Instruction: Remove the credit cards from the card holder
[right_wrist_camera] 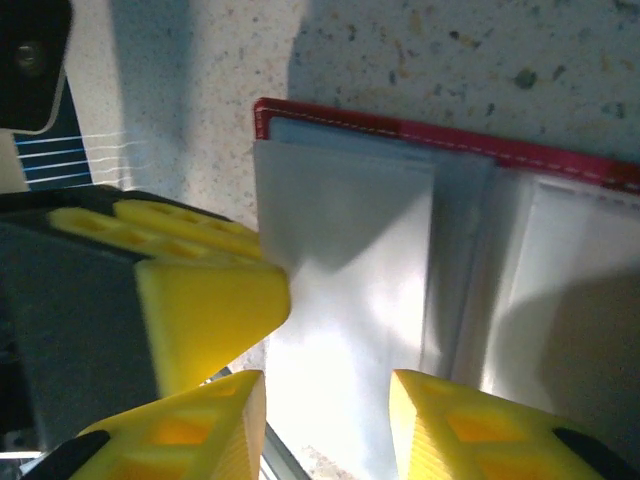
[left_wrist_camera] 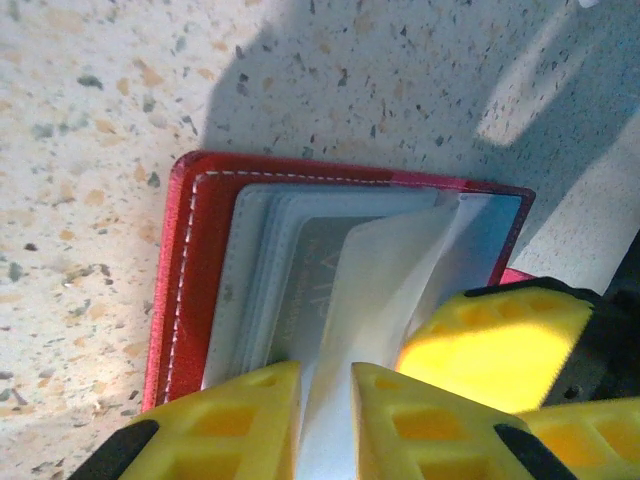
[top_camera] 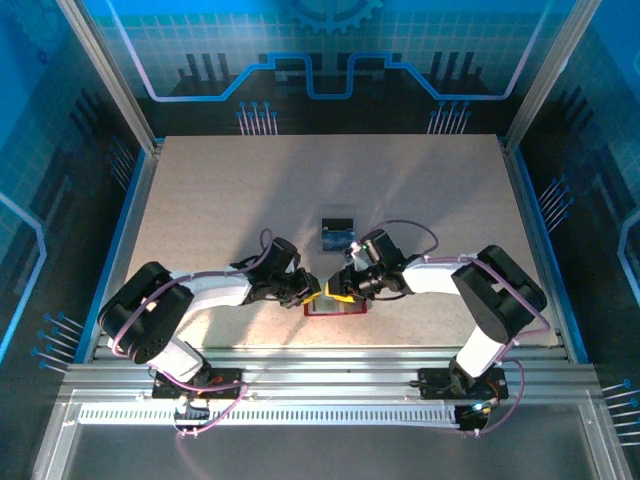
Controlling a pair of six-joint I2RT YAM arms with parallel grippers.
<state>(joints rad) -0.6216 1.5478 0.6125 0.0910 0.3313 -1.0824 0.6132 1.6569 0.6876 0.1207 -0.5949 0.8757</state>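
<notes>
The red card holder point(top_camera: 337, 309) lies open near the table's front edge, its pale grey pockets facing up point(left_wrist_camera: 185, 260) point(right_wrist_camera: 420, 132). A grey card point(left_wrist_camera: 305, 275) sits inside a pocket. My left gripper point(left_wrist_camera: 327, 375) point(top_camera: 313, 295) is part open around a pale pocket leaf point(left_wrist_camera: 385, 270) of the holder that stands up in a curve. My right gripper point(right_wrist_camera: 328, 385) point(top_camera: 337, 291) hangs open over that leaf point(right_wrist_camera: 340, 230), nothing pinched. One of its fingers point(left_wrist_camera: 490, 340) crowds in beside the left one. A black and a blue credit card point(top_camera: 337, 235) point(right_wrist_camera: 55, 160) lie on the table behind the holder.
The speckled tabletop point(top_camera: 220, 200) stretches behind and to both sides. A metal rail point(top_camera: 320, 360) runs along the front edge just below the holder. Both arms meet over the holder, fingertips almost touching.
</notes>
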